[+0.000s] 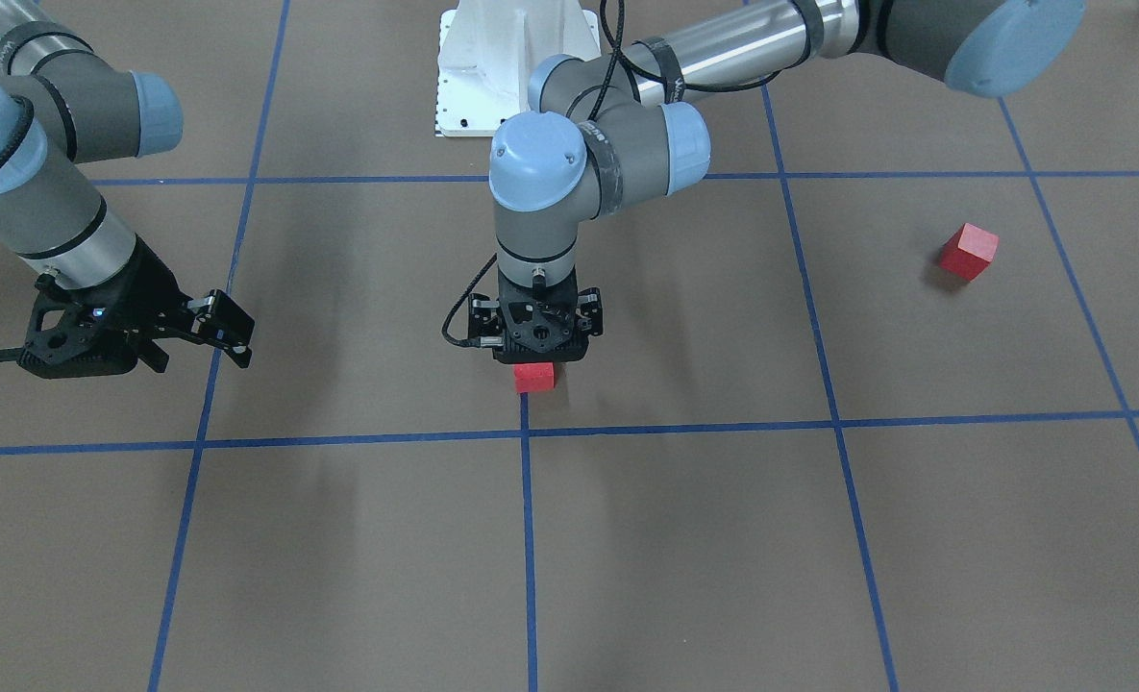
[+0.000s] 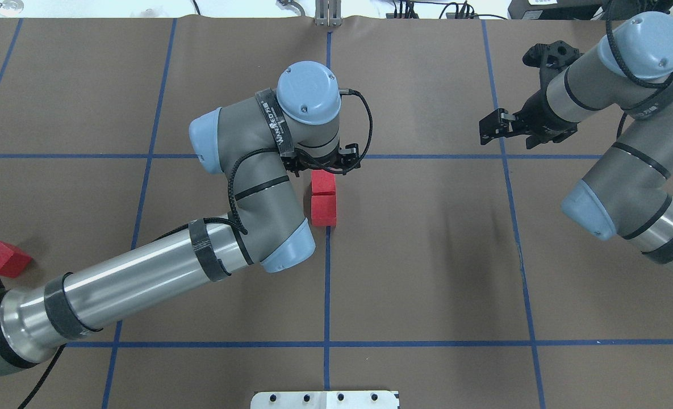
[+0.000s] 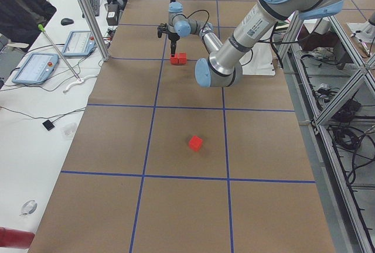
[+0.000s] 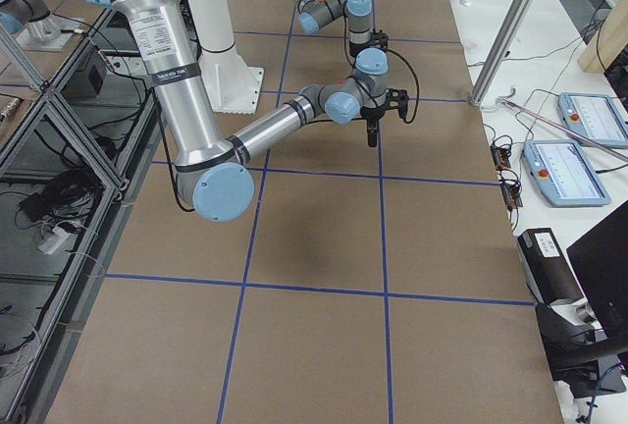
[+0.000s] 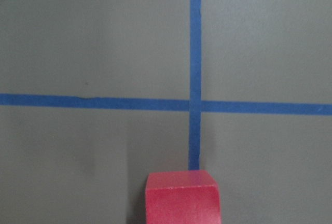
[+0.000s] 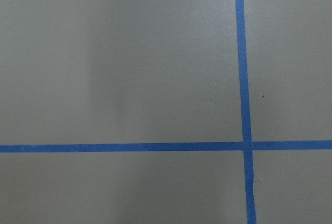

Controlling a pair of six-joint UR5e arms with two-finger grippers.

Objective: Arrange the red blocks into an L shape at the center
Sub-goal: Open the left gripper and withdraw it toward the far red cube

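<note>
Two red blocks (image 2: 323, 182) (image 2: 323, 210) lie touching in a row on the central blue line at the center (image 2: 327, 272) of the brown floor. My left gripper (image 2: 323, 166) points straight down over the farther block (image 1: 534, 377). Its jaws look spread open, and its fingertips are hidden. That block fills the bottom edge of the left wrist view (image 5: 181, 198). The third red block (image 2: 8, 258) lies alone far out on my left, and also shows in the front view (image 1: 968, 252). My right gripper (image 2: 501, 128) is open and empty, raised off to my right.
The white robot base plate (image 2: 325, 399) sits at the near edge of the table. My left arm's wrist (image 2: 256, 227) hangs over the floor just left of the two blocks. The right wrist view shows only bare floor and tape lines (image 6: 244, 145).
</note>
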